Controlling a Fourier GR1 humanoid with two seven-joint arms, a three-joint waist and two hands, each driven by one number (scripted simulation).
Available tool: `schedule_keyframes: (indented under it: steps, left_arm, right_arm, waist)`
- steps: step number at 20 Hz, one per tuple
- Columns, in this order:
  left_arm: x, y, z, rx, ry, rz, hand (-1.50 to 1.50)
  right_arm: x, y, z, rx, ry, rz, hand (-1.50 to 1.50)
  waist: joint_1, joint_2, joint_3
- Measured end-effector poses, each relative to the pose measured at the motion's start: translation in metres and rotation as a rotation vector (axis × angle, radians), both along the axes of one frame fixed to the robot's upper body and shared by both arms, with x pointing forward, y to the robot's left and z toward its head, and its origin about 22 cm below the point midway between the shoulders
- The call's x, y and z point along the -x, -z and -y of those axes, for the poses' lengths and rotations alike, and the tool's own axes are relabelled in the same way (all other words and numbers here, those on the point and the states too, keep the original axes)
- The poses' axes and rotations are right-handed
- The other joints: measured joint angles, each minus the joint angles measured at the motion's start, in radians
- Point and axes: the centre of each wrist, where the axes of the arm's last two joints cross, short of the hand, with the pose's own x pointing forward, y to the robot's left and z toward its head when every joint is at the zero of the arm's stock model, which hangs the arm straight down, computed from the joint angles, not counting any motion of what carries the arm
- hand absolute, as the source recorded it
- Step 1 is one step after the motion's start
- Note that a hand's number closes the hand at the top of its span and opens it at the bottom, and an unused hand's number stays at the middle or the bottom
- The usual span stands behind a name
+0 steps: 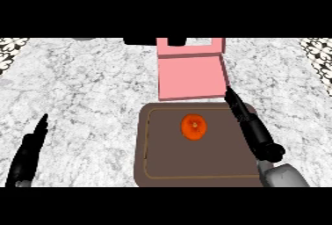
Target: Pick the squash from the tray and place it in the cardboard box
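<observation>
Spreading across the whole view is a grey-white marbled counter [84, 88]. On it sits a dark brown tray [162, 162], and just beyond the tray's far edge is a pink cardboard box [191, 79], open on top. The right hand [250, 125] stretches over the tray's right side, fingers straight, holding nothing. The left hand [29, 151] rests open at the lower left. The orange squash [194, 126] lies on the tray, left of the right hand.
</observation>
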Motion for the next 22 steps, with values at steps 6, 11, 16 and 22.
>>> schedule_keyframes:
  steps: [6, 11, 16, 22]
  left_arm:
    - [-0.022, -0.023, 0.026, 0.01, 0.098, 0.152, 0.0]
    - [-0.028, -0.029, 0.047, 0.053, 0.156, 0.194, 0.0]
    - [-0.029, -0.039, 0.055, 0.068, 0.185, 0.21, 0.0]
    - [-0.026, -0.041, 0.057, 0.067, 0.18, 0.209, 0.0]
  right_arm:
    - [-0.042, -0.063, -0.046, -0.123, 0.097, 0.175, -1.5]
    - [-0.051, -0.049, -0.037, 0.048, 0.441, 0.157, -1.5]
    - [-0.047, -0.042, -0.066, 0.011, 0.578, 0.193, -1.5]
    - [-0.046, -0.052, -0.046, 0.327, 0.495, 0.136, -1.5]
  waist:
    - [0.0, 0.013, 0.021]
    - [-0.018, 0.013, 0.02]
    - [-0.014, 0.016, 0.025]
    - [-0.025, 0.012, 0.023]
